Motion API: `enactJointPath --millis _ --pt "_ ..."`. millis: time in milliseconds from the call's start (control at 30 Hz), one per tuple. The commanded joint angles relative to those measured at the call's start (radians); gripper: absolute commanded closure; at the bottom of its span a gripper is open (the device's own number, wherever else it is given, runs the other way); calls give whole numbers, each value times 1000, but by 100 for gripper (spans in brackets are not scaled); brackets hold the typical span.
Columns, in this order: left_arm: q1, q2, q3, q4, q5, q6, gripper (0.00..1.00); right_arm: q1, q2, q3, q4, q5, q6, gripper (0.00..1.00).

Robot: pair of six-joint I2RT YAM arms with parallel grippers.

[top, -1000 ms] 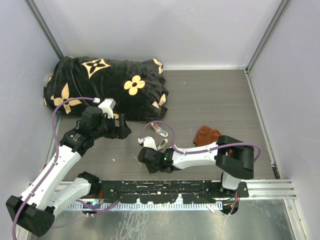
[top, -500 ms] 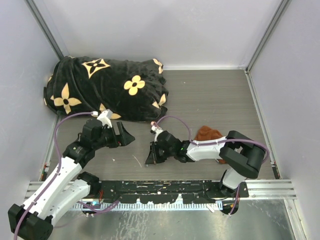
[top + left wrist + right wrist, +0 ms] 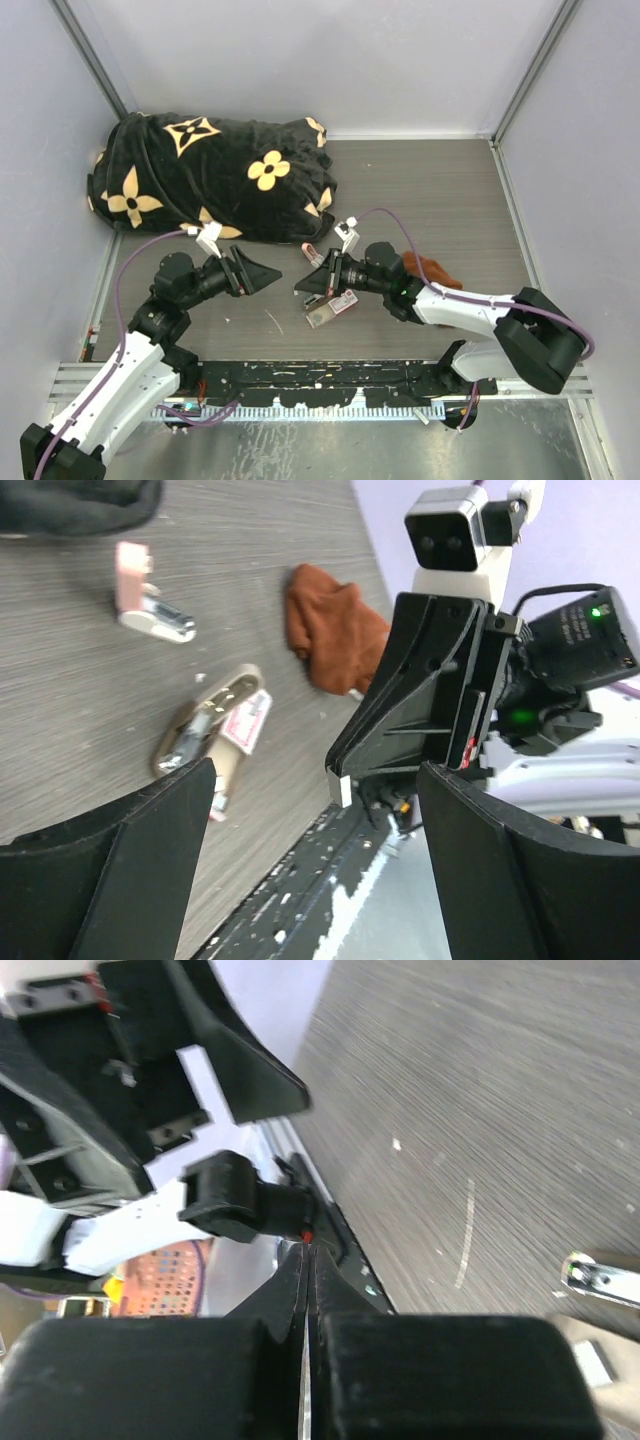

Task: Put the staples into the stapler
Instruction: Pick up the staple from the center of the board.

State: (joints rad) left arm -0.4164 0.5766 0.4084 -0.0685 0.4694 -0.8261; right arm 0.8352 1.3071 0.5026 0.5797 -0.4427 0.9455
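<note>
Lying apart on the table (image 3: 430,190), staples (image 3: 332,308) and stapler (image 3: 313,253) wait unloaded; left hand (image 3: 268,276) released and empty, right hand (image 3: 299,289) clenched on a small staple strip.

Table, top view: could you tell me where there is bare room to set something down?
The widest bare patch is the far right of the table, bordered by the blanket, back wall, right wall and cloth. The middle is crowded: stapler, box, left claw and right claw close together.

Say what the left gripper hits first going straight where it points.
The open left gripper would probably meet the shut black right gripper, which faces it tip-on; exact height alignment is unclear.
</note>
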Motion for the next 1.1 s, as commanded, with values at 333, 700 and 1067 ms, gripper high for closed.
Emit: enactJointPath --millis 333,700,1067 --pt "-1 81 57 492 307 -230 17 -19 -144 1 405 -6 127 99" --pt "-115 131 93 545 282 -229 45 -19 -155 10 475 -27 140 99" --pt "-199 182 104 603 242 -222 58 -18 -159 -2 504 -34 158 99"
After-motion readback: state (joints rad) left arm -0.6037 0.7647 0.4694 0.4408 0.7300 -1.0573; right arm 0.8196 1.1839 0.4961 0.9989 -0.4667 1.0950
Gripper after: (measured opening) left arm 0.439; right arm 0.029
